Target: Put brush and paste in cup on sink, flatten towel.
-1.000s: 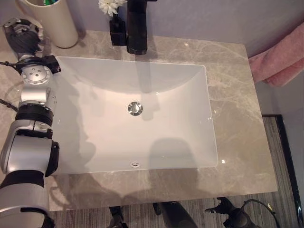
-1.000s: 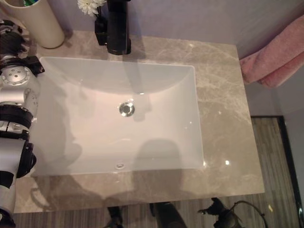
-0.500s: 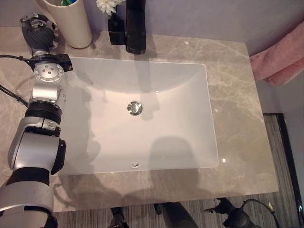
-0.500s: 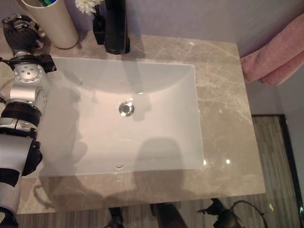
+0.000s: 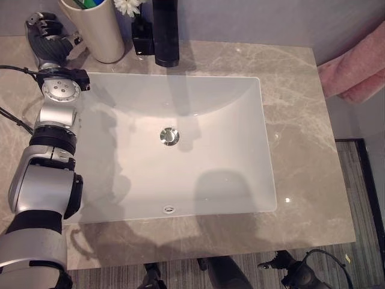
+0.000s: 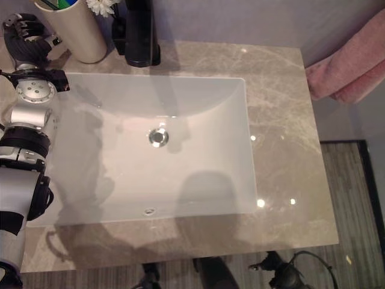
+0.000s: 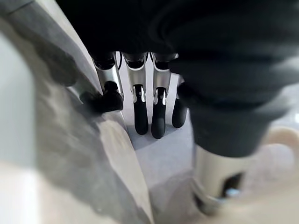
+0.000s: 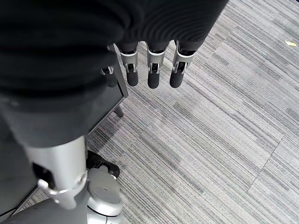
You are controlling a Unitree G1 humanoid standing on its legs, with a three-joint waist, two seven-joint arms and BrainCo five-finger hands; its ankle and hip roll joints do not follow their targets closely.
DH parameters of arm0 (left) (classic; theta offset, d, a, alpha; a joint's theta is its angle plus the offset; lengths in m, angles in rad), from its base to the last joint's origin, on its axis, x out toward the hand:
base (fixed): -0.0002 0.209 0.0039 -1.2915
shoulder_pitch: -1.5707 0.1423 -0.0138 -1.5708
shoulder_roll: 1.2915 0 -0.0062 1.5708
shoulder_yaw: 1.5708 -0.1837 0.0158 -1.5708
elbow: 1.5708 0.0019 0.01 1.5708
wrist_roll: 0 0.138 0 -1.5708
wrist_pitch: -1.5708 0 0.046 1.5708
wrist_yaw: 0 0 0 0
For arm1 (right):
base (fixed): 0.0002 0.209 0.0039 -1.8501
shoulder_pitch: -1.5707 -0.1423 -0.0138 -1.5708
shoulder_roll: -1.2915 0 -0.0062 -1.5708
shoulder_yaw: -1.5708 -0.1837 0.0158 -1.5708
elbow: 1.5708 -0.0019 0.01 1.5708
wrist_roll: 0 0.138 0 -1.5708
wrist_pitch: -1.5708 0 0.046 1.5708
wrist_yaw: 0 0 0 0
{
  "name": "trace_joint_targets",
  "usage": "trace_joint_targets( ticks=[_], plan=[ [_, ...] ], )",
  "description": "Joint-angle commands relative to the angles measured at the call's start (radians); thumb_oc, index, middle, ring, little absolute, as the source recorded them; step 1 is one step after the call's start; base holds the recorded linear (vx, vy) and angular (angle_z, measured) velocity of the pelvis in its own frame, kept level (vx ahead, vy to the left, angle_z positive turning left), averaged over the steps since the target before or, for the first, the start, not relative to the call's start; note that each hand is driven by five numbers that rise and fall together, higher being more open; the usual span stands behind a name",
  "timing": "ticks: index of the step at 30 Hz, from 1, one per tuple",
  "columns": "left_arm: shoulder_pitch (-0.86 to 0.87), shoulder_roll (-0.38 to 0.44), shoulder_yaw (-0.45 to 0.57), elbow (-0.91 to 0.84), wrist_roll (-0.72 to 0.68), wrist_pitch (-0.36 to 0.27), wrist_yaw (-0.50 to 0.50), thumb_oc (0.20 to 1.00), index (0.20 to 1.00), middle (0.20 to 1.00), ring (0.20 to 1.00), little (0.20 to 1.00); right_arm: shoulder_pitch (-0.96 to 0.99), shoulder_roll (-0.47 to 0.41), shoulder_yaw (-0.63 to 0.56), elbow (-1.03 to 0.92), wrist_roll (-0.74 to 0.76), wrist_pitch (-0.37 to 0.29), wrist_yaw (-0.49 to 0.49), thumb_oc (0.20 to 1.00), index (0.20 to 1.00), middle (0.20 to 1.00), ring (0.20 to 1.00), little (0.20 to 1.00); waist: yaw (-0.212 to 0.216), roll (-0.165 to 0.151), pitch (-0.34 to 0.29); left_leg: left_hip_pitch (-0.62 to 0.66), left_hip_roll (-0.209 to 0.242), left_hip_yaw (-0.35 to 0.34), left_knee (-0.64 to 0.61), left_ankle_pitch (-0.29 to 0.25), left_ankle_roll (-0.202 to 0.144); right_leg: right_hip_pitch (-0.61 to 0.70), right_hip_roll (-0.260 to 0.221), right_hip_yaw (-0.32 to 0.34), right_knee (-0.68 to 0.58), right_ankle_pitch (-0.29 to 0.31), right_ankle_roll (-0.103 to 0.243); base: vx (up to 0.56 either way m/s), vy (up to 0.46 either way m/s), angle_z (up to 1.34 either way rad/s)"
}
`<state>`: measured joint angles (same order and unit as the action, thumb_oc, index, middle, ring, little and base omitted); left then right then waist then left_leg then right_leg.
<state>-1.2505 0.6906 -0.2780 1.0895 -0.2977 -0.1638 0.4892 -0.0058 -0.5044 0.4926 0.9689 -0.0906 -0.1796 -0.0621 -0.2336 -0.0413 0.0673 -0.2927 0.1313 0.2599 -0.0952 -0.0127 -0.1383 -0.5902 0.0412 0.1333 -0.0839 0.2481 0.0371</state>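
Note:
A tall cream cup [image 5: 99, 30] stands on the counter at the sink's back left corner, with something green [image 5: 91, 3] poking out of its mouth. My left hand [image 5: 48, 37] hovers over the counter just left of the cup, apart from it. In the left wrist view its fingers [image 7: 140, 112] are straight and hold nothing. A pink towel [image 5: 355, 72] hangs bunched beyond the counter's right end. My right hand [image 8: 153, 70] hangs open over the striped floor, away from the counter.
The white basin [image 5: 228, 156] with a metal drain [image 5: 170, 135] takes up the middle of the marble counter [image 5: 301, 138]. A black faucet [image 5: 165, 33] and a small black vase [image 5: 141, 43] with a white flower [image 5: 127, 6] stand right of the cup.
The cup has moved right along the counter, closer to the faucet. My left hand has opened at the cup's side.

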Motion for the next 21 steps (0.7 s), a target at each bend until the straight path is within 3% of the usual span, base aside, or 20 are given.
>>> trace_joint_targets(
  ticks=[1,13,21],
  plan=[
    [0.051,-0.038,0.028,0.132,0.031,0.103,-0.006,1.0,1.0,1.0,1.0,1.0,-0.042,-0.047,-0.003,0.005,0.017,0.003,0.002,1.0,1.0,1.0,1.0,1.0,-0.031,-0.012,0.096,0.164,0.023,-0.013,0.008,0.068,-0.024,0.059,-0.025,0.031,0.017,-0.074,0.097,0.0,0.0,0.0],
    [0.12,-0.073,0.07,0.077,0.059,0.106,0.014,1.0,1.0,1.0,1.0,1.0,-0.035,-0.051,-0.014,0.013,0.003,0.011,0.009,1.0,1.0,1.0,1.0,1.0,-0.024,-0.025,0.087,0.187,0.026,-0.021,0.008,0.061,-0.021,0.085,-0.029,0.019,0.026,-0.085,0.09,-0.01,-0.006,0.0],
    [0.181,-0.1,0.128,-0.009,0.118,0.107,0.083,1.0,1.0,1.0,1.0,1.0,-0.019,-0.043,-0.031,0.04,-0.014,0.012,0.016,1.0,1.0,1.0,1.0,1.0,-0.013,-0.034,0.077,0.185,0.026,-0.056,0.008,0.053,-0.02,0.107,-0.044,-0.021,0.031,-0.094,0.086,-0.04,-0.027,0.08]
  ],
)
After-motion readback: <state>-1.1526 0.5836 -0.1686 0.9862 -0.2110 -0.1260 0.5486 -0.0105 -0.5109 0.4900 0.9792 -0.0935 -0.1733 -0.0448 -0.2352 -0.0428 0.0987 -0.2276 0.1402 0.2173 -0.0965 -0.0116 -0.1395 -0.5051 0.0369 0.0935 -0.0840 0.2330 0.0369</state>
